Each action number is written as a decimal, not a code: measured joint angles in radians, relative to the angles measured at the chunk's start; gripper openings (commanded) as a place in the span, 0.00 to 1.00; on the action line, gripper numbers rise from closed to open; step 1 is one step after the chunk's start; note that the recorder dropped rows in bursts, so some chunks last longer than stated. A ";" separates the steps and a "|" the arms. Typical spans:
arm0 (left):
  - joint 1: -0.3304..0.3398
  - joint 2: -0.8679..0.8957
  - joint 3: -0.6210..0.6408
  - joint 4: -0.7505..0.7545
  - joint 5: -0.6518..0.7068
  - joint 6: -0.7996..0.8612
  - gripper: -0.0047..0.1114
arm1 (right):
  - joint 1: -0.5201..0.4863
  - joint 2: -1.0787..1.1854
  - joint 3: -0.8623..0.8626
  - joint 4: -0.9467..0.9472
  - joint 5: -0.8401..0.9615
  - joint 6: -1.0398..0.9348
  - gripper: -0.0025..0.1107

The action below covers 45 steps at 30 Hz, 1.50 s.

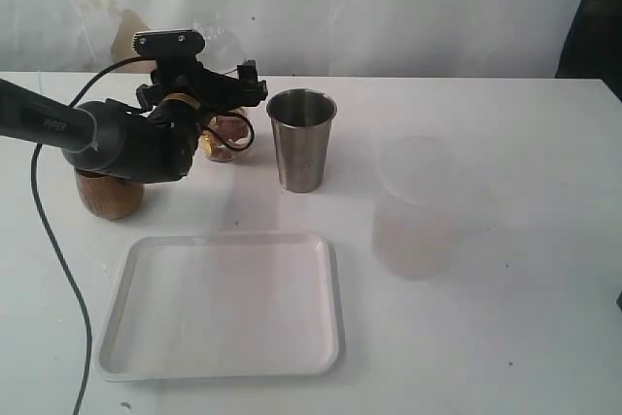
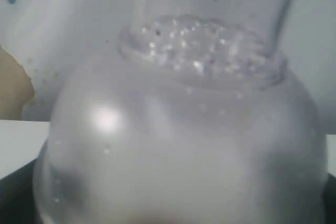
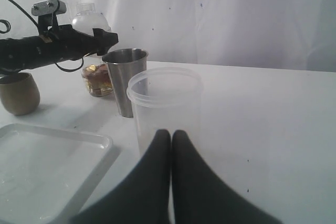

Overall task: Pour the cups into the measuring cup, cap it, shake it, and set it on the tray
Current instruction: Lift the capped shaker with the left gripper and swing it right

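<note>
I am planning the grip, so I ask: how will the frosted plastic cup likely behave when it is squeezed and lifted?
The frosted plastic cup looks thin-walled and translucent, so it will probably flex under a firm squeeze. Nothing shows inside it, so it is likely light and easy to tip if nudged.

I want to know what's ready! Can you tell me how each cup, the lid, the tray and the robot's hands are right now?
measuring cup: upright, brown stuff inside, capped.
cap: on the measuring cup.
wooden cup: upright.
steel tumbler: upright.
frosted cup: upright, looks empty.
tray: flat, nothing on it.
left gripper: at the measuring cup, jaws hidden.
right gripper: shut, holding nothing.
</note>
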 measured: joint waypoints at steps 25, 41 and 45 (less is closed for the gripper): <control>0.087 -0.426 0.188 -0.163 0.337 0.366 0.04 | 0.000 0.000 0.000 0.000 0.000 0.000 0.02; 0.203 -0.847 0.563 0.382 0.374 -0.295 0.04 | -0.001 0.000 0.000 0.000 0.000 0.000 0.02; 0.126 -0.901 0.568 0.696 0.419 -0.388 0.04 | -0.001 0.000 0.000 0.000 0.000 0.000 0.02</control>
